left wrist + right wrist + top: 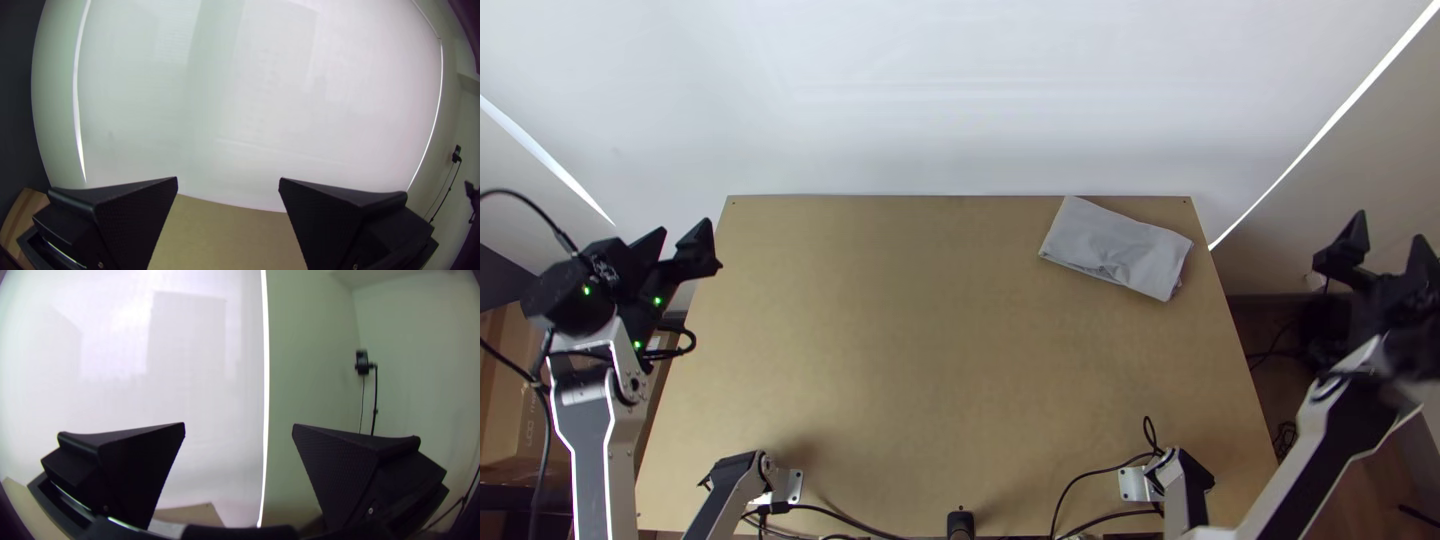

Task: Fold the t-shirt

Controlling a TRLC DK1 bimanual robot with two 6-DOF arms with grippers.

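Lying folded near the far right corner of the worktop [890, 370], your t-shirt [1117, 246] could slip off if you sweep the right gripper [1389, 228] in too low from beyond the right edge, with it and the left gripper [684, 230], by the left edge, spread wide and empty.

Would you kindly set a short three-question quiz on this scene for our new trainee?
1. True or false: the folded grey t-shirt lies nearer the far edge of the light wooden table than the near edge.
2. Multiple choice: where is the right gripper?
a) over the t-shirt
b) out past the table's right side
c) above the middle of the table
3. Fill in one word, open or shut: the left gripper is ____.

Key: 1 true; 2 b; 3 open.
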